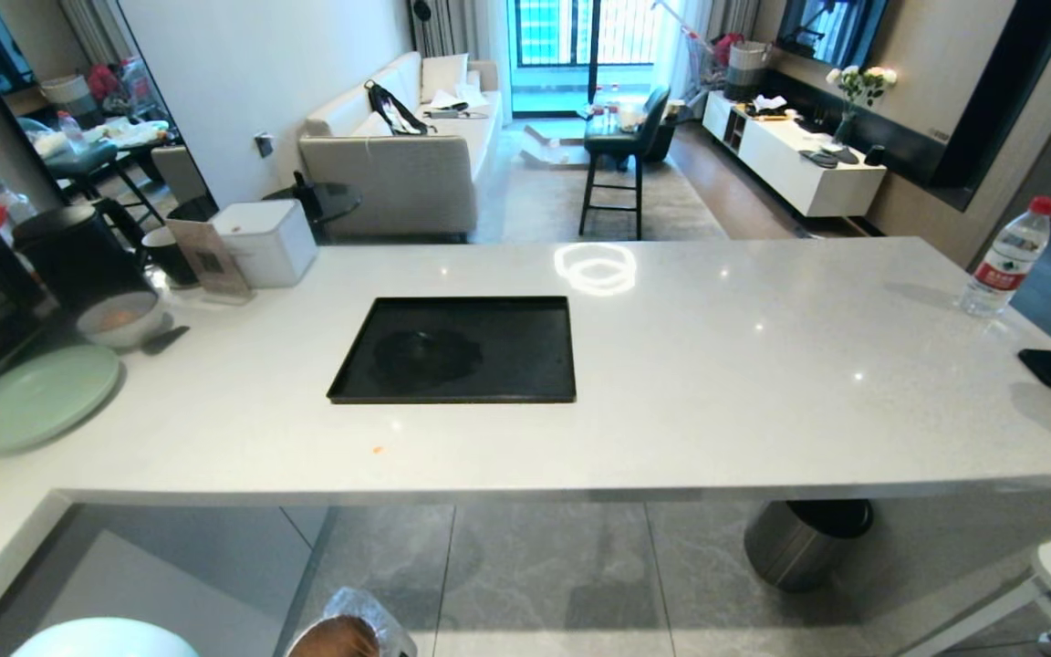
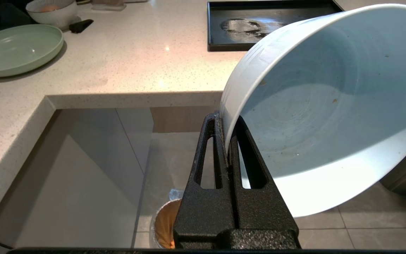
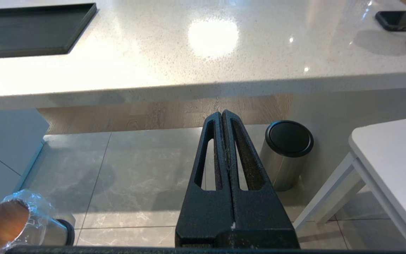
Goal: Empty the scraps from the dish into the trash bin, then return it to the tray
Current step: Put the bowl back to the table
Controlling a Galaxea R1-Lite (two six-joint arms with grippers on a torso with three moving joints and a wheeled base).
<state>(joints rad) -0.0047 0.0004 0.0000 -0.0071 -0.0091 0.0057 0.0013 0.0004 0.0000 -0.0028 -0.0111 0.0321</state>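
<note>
So the left gripper (image 2: 224, 127) is up above counter height in front of the counter, fingers pinching the rim of the dish (image 2: 315, 116), one finger inside the wall and one outside. The dish looks basically empty, just a few specks and a smear left in it, so I'd say the dumping part is done. The trash bin (image 2: 164, 224) sits right below on the floor with its crinkly liner; its inside just reads brownish, so I can't pick out the scraps in there.

The right gripper (image 3: 223, 141) just hangs nearby over the floor tiles, fingers pressed together, holding nothing.

What's left is the return trip, I reckon. That rim pinch is thin, so level the dish out before lifting, or it could swing or slip. The counter (image 1: 717, 383) edge is just ahead and below, so the dish needs to stay clear above it going forward, otherwise it clips the edge.

Further out, the tray (image 1: 525, 310) sits bare near the middle of the counter with plenty of open surface around it. The green plate (image 1: 37, 397) and the greyish bowl (image 1: 119, 318) are off to the left, close together. There's one tiny orange crumb (image 1: 377, 449) near the front edge. Aim for the tray's middle and set it flat.
</note>
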